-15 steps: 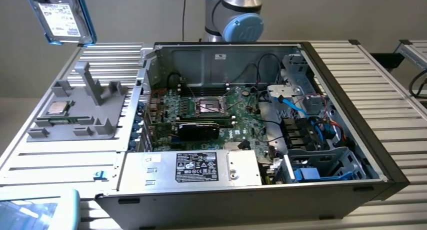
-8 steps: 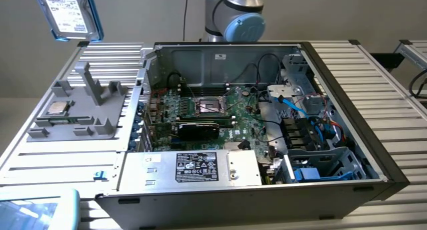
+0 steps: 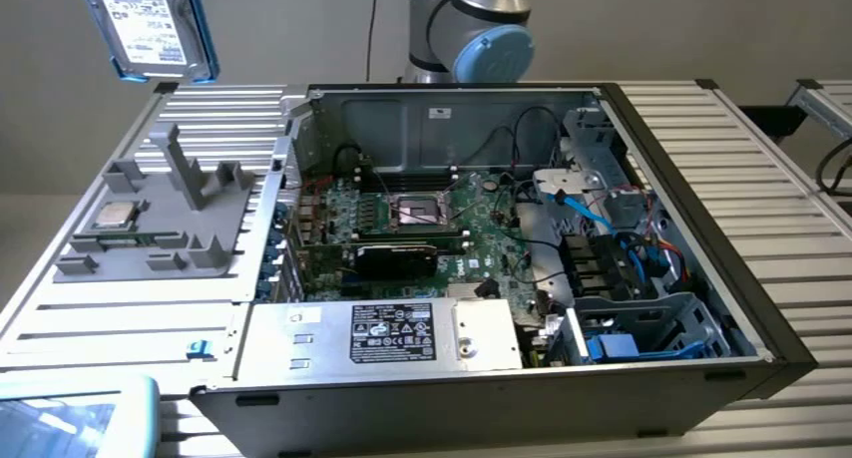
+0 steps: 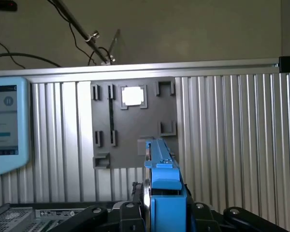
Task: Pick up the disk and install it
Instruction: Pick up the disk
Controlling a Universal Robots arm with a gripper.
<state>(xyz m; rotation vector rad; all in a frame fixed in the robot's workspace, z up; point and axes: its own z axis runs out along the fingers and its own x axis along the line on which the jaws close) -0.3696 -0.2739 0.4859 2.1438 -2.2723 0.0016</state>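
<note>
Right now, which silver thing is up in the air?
The flat silver-grey hard drive in a blue plastic frame; the small square silver chip and big silver box rest below.

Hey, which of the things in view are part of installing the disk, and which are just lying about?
Part of the job:
- the disk, clamped in the pincer
- the open computer case

Just lying about:
- the CPU chip on its grey holder
- the touch-screen tablet

Blue plastic on disk (image 3: 147, 24); ribbed alu table (image 3: 745, 179)
</note>
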